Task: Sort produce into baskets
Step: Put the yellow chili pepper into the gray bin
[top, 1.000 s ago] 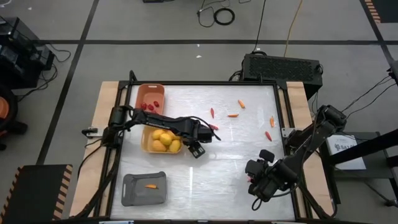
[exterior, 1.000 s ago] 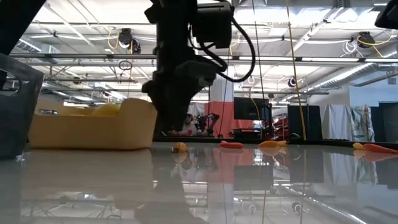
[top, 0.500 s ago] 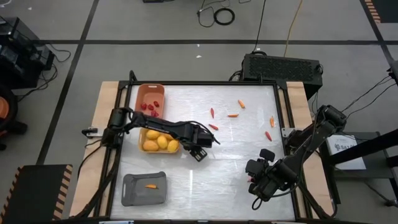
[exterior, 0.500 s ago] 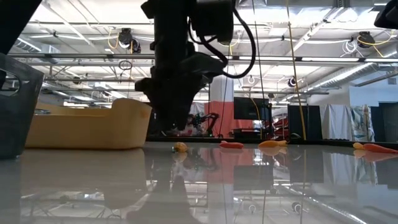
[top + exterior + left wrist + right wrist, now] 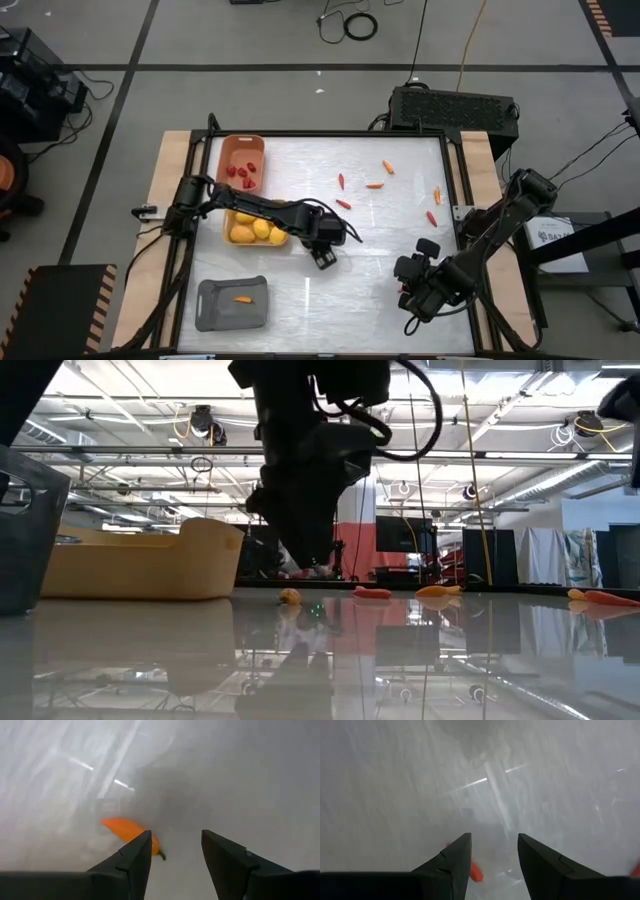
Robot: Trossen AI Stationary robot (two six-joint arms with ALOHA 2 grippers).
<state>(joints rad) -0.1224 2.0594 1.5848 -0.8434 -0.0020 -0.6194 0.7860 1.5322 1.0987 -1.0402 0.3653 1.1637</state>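
Note:
My left gripper (image 5: 325, 257) hangs open over the middle of the table, right of the yellow basket (image 5: 228, 222), which holds several yellow-orange fruits (image 5: 256, 230). In the left wrist view an orange stick (image 5: 128, 831) lies on the table just past one finger of the open gripper (image 5: 175, 851). The salmon basket (image 5: 240, 148) holds red berries (image 5: 240, 172). The grey basket (image 5: 215, 310) holds one orange stick (image 5: 243, 298). My right gripper (image 5: 413, 292) waits open near the front right, and its wrist view (image 5: 494, 852) shows a small red piece (image 5: 476, 870) beside one finger.
Loose red and orange sticks lie on the far right half of the table: (image 5: 341, 181), (image 5: 343, 204), (image 5: 375, 185), (image 5: 388, 167), (image 5: 437, 195), (image 5: 432, 218). The three baskets stand in a column along the left side. A raised frame runs around the table.
My left gripper has gone from beside the yellow basket toward the table's right and near edges. The yellow basket now sits a little farther toward the left edge.

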